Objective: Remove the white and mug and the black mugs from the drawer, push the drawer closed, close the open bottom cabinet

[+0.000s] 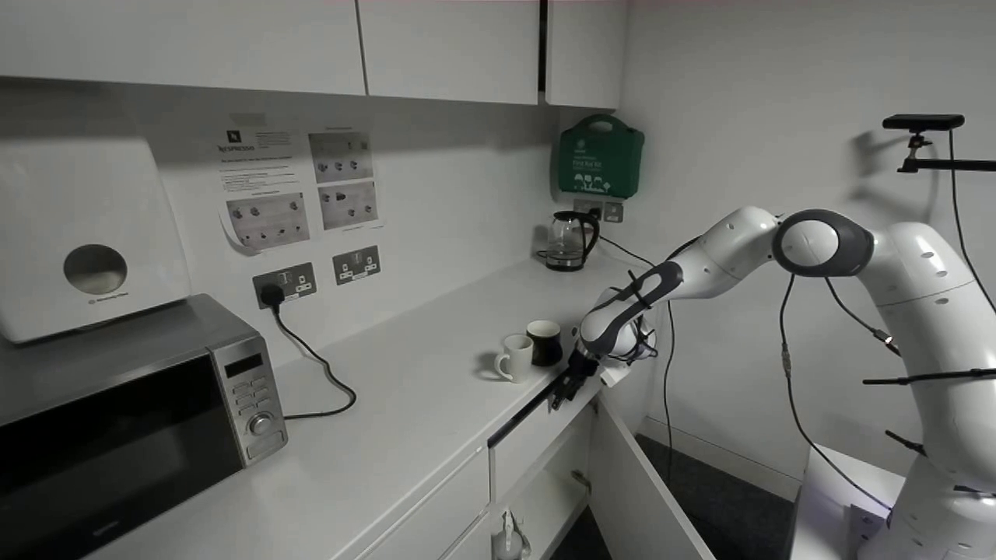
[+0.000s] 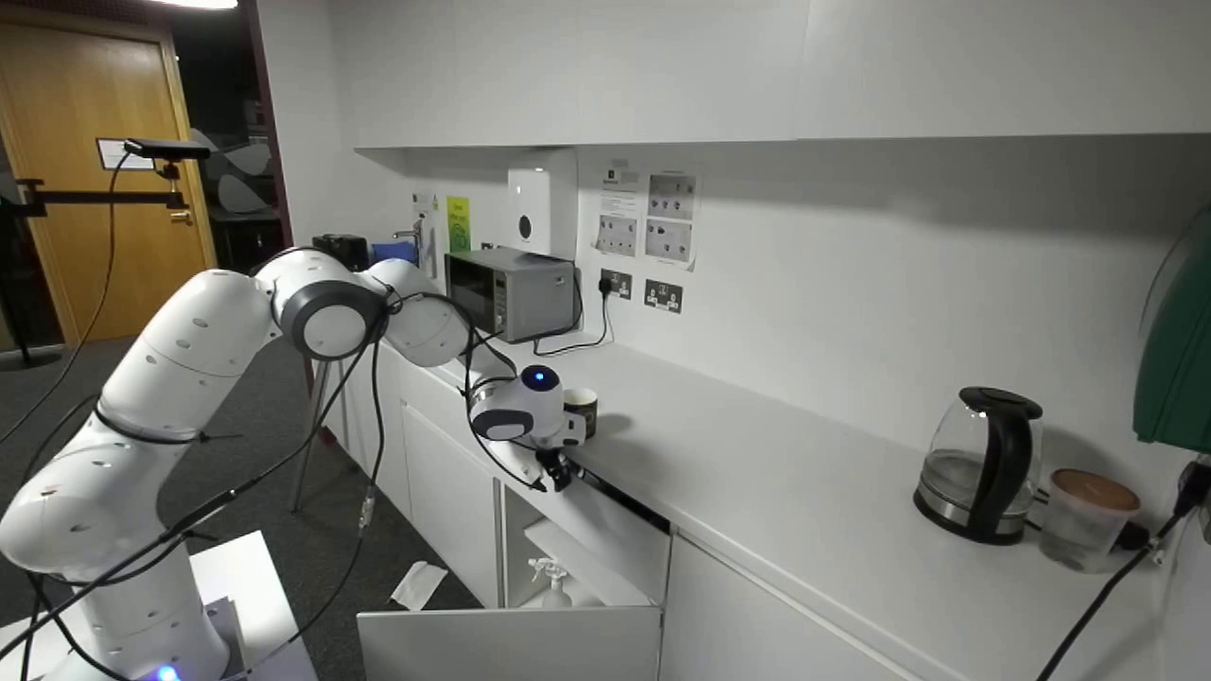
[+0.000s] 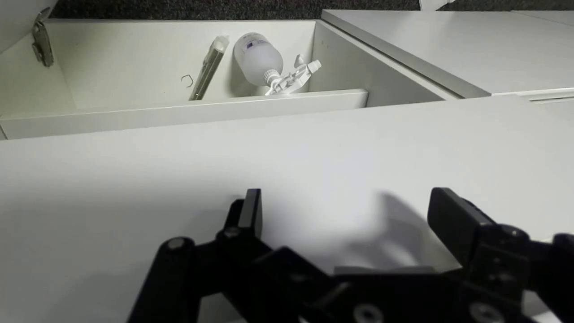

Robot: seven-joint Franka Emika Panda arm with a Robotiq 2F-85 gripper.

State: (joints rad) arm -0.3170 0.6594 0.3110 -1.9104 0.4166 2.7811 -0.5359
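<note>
Likely step: closing the plain white-fronted drawer (image 1: 534, 443). Black two-finger gripper (image 3: 346, 195): spread wide, empty. Next: push drawer flush.

A lamp (image 2: 196, 4) glares upper left in an exterior view; soft shadows lie beside the wrist view's fingers (image 3: 452, 222).

Below mid-frame in an exterior view, I see a white mug (image 1: 518, 359) upright on the table (image 1: 432, 377), handle leftward, a pale-lined black mug (image 1: 547, 348) just beside. Lower, the white drawer (image 1: 523, 453) gapes slightly; at lower right the bottom cabinet (image 1: 556, 476) has its door (image 1: 636, 490) wide open.
</note>
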